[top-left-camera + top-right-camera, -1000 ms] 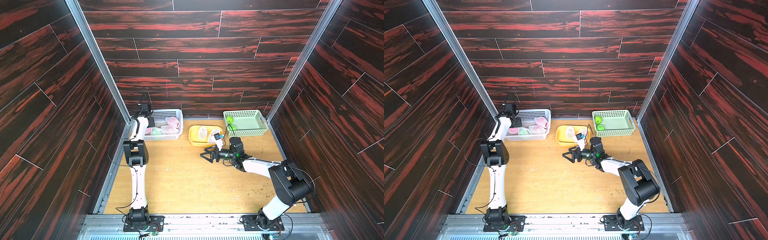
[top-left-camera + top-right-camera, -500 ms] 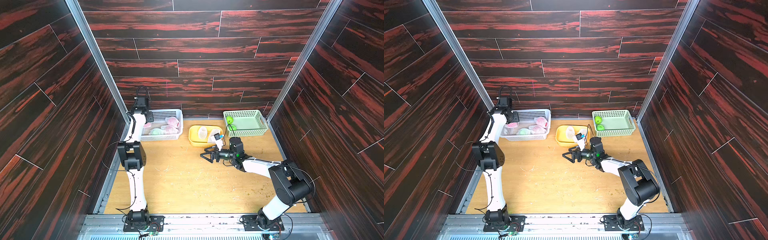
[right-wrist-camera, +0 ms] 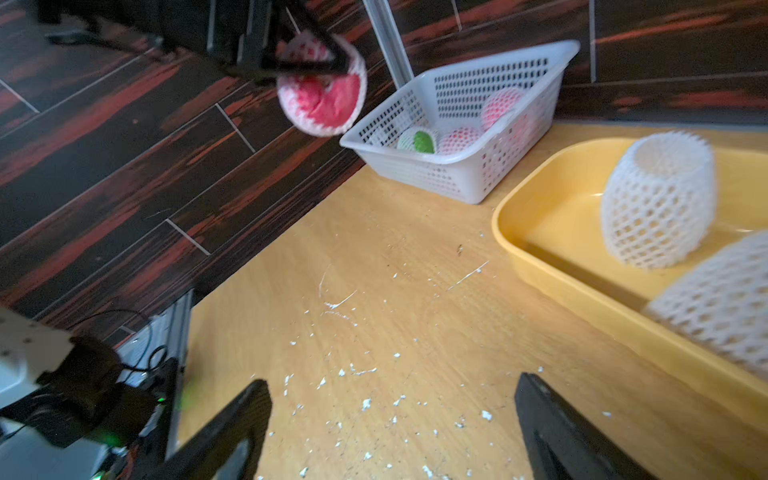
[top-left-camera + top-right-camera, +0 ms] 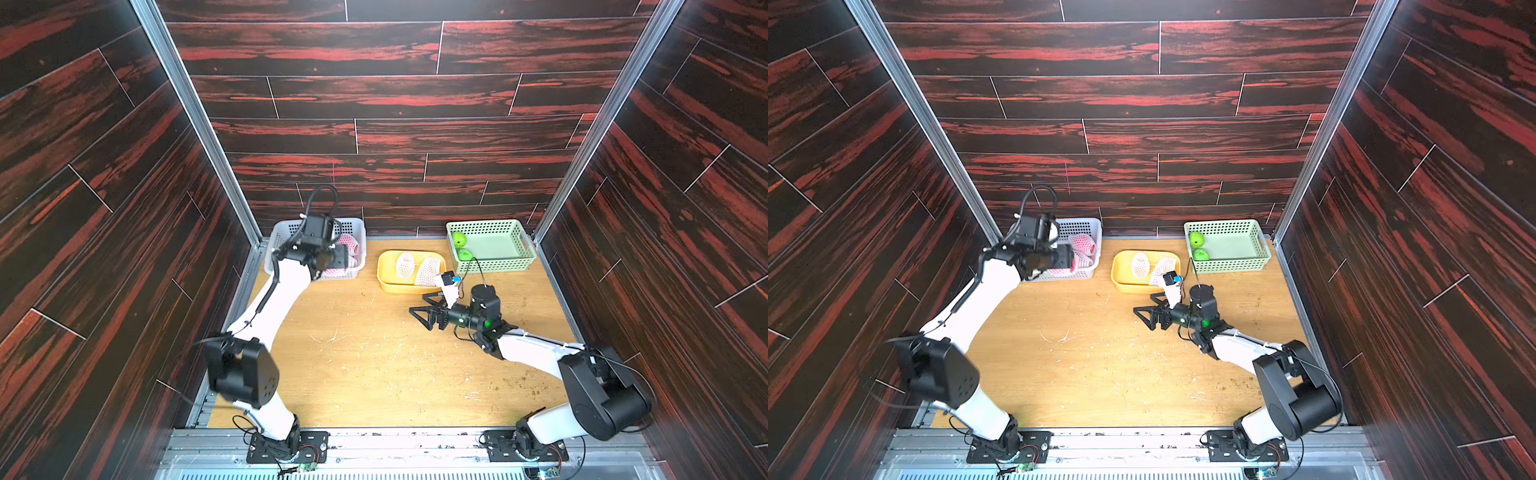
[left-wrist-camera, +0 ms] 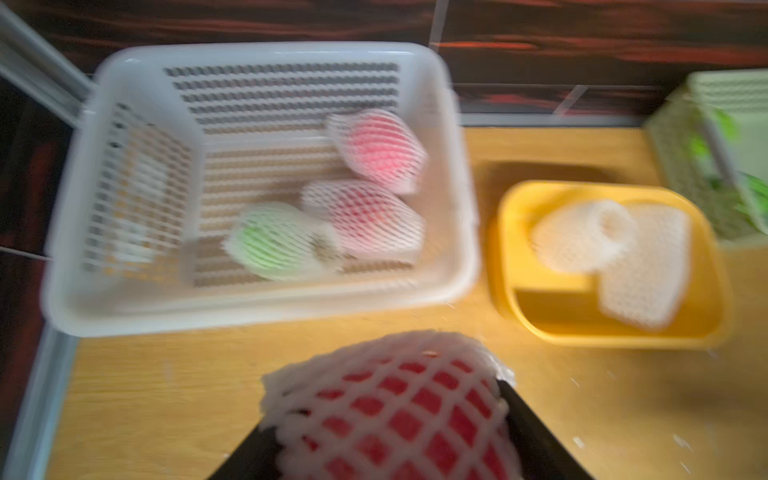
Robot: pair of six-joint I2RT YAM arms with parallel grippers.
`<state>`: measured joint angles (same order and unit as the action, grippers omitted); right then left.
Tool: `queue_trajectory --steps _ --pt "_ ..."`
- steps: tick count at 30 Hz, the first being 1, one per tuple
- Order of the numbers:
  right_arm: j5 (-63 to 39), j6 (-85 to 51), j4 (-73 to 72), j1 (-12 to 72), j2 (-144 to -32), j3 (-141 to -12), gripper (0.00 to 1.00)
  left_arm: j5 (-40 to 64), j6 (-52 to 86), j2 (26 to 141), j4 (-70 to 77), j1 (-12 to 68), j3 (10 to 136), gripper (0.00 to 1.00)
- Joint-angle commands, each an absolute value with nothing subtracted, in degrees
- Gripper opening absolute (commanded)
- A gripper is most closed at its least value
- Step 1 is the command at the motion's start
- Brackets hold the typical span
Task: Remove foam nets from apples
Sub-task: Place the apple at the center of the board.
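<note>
Plainly, the left gripper (image 5: 390, 436) was clamped on a glossy red apple (image 5: 415, 424) sheathed in a white diamond-mesh foam net (image 5: 374, 365), with a black finger on each side of the fruit. The right wrist view showed that wrapped apple (image 3: 322, 97) hanging in the air, clear of the scuffed light-wood tabletop (image 3: 395, 291) and close to the white perforated plastic basket (image 3: 457, 183). Inside that basket lay three more netted apples: a red one (image 5: 378, 151), a second red one (image 5: 365, 218) just beside it, and a green one (image 5: 274, 239) against the second. The left wrist view was blurred, so finer detail there could not be made out. Next to the white basket sat a shallow yellow plastic tray (image 4: 388, 286) holding two empty foam sleeves that touched each other, a rounded one (image 4: 405, 265) and a flatter one (image 4: 430, 270). Further toward the robot's right stood a pale green perforated plastic basket (image 4: 490, 266) with two bare green apples, one (image 4: 459, 240) behind the other (image 4: 464, 254), along the wall nearest the tray. The right gripper (image 4: 417, 303) hovered over the tabletop just in front of the yellow tray, its jaws spread wide and holding nothing. In its own wrist view the two black fingers (image 3: 241, 424) framed only bare wood flecked with white crumbs (image 3: 365, 403).
</note>
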<state>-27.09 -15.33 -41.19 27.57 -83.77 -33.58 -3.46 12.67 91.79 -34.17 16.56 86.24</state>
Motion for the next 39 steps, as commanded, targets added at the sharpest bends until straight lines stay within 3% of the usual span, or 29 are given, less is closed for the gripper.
queue_trajectory --steps 1,10,23,28,30,35,39 --pt "-20.4 -13.2 -46.1 27.4 -80.4 -30.4 0.95 -2.6 14.8 87.8 -30.8 21.1 80.1 0.67" --pt "-10.1 -10.7 -52.1 27.4 -77.6 -25.5 0.96 -2.4 9.4 86.5 -24.9 35.0 64.9 0.66" --pt "-8.5 -10.6 -52.5 27.4 -78.2 -24.9 0.97 -8.7 4.2 100.1 -16.3 45.1 63.9 0.66" --pt "-7.8 -10.6 -52.7 27.4 -77.9 -24.5 0.97 -8.5 4.6 101.3 -15.8 45.6 64.0 0.82" --pt "-7.6 -11.0 -53.6 27.5 -78.0 -24.1 0.97 -8.6 4.9 100.7 -15.2 45.6 63.5 0.93" --pt "-7.9 -11.2 -53.7 27.4 -77.9 -24.2 0.97 -9.1 4.7 96.3 -15.1 45.6 63.1 1.00" --pt "-8.3 -11.2 -53.4 27.4 -77.3 -24.4 0.97 -10.6 4.9 90.9 -14.1 45.6 62.0 1.00"
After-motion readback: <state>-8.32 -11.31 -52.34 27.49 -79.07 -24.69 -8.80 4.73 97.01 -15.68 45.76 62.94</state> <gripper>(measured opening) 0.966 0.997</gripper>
